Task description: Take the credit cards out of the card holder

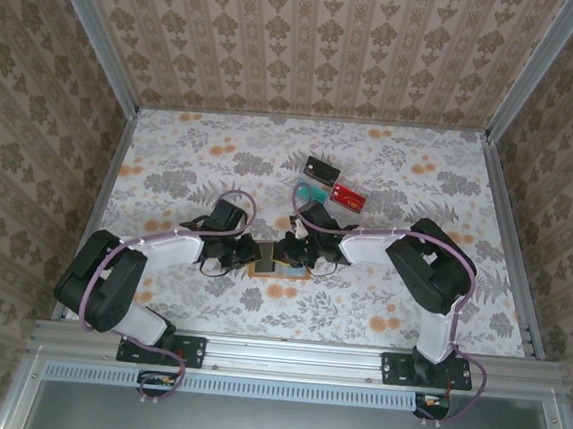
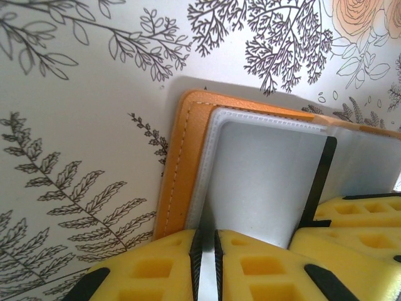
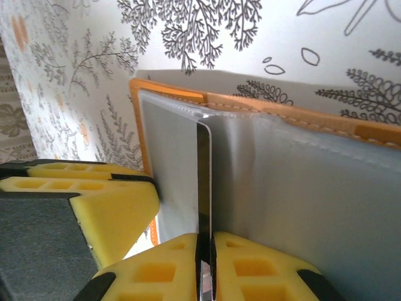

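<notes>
The orange card holder [image 1: 280,270] lies open on the table between my two grippers. My left gripper [image 2: 205,235] is shut on a greyish clear pocket leaf [image 2: 263,182] beside the orange cover [image 2: 182,163]. My right gripper [image 3: 205,238] is shut on the edge of a thin dark credit card [image 3: 204,175] that stands edge-on out of the holder's pockets [image 3: 301,200]. The same card's dark edge [image 2: 318,182] shows in the left wrist view. In the top view the left gripper [image 1: 250,255] and the right gripper [image 1: 296,252] meet over the holder.
At the back centre of the table lie a black card [image 1: 322,168], a teal card [image 1: 314,191] and a red card [image 1: 349,195]. Patterned walls and metal rails [image 1: 506,224] enclose the floral table.
</notes>
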